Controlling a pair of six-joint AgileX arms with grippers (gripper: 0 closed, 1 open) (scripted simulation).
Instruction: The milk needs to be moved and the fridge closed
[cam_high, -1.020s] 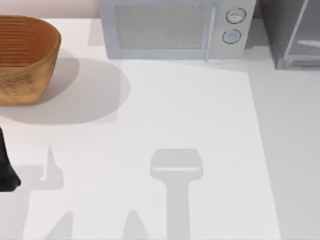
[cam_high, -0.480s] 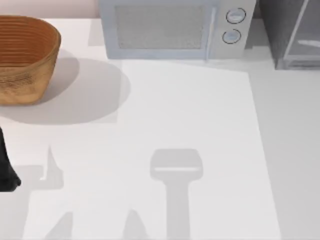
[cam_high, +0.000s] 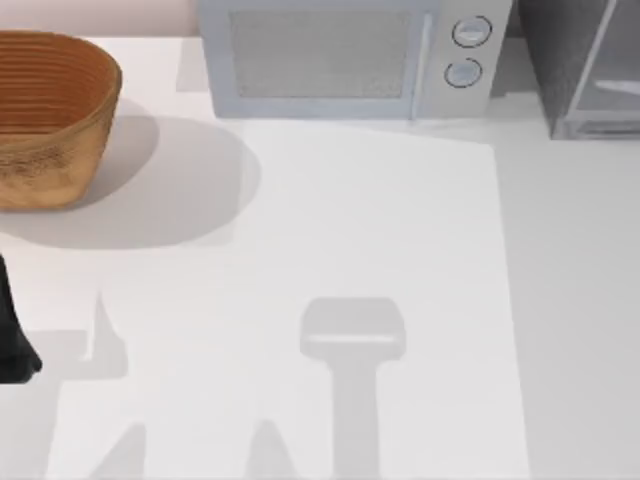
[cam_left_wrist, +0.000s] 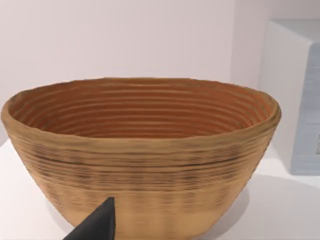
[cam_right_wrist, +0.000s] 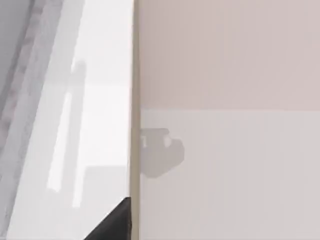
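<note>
Grey speckled fridge (cam_high: 580, 70) at the table's far right, translucent pale-framed door (cam_right_wrist: 75, 130) swung open.
Door edge stood upright right by the right gripper (cam_right_wrist: 112, 222); couldn't tell its jaw state, probably touching.

Table (cam_high: 380, 220) middle and lower part of the top view: open, flat, free passage. Upper left: big woven basket (cam_high: 45, 115) blocks that corner. Upper centre: microwave (cam_high: 340, 60) along the back edge. Upper right: fridge (cam_high: 580, 65) with its glassy door panel (cam_high: 612, 75) angled outward. Narrow gaps between basket and microwave, microwave and fridge. Left arm (cam_high: 12, 335) at the left edge, mid-low.
</note>
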